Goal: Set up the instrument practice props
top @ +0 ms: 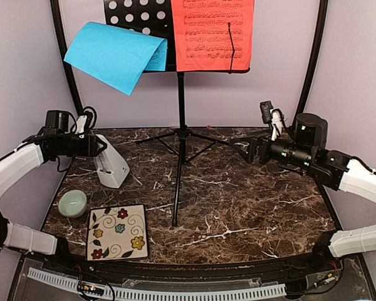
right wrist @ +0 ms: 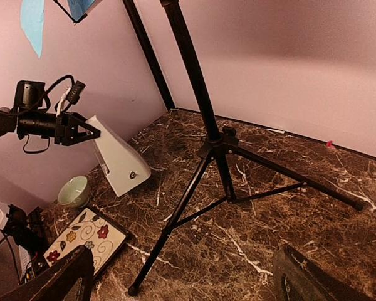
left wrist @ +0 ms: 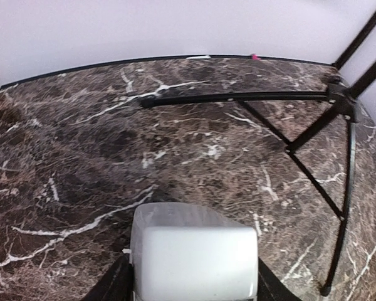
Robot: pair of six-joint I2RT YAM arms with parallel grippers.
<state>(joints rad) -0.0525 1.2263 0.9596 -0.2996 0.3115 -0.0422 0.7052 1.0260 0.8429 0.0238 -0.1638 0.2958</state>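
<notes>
TILTED METRONOME: The left claw (top: 100, 145) is clenched on the tip of the whitish metronome (top: 111, 167), which leans at the left of the bench (top: 250, 207), near the music stand (top: 180, 125). The right claw (top: 243, 150) hangs released. Setting it down well likely means levelling its base flat on the veined brown marble before letting go. Plain pale walls (top: 338, 63) enclose the bench.

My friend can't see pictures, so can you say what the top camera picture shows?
A black music stand on a marble table holds a red sheet and a drooping blue sheet. The left pincer grips a tilted whitish metronome; the right pincer hangs open near the stand's legs. A green bowl and flowery tile sit front left.
</notes>
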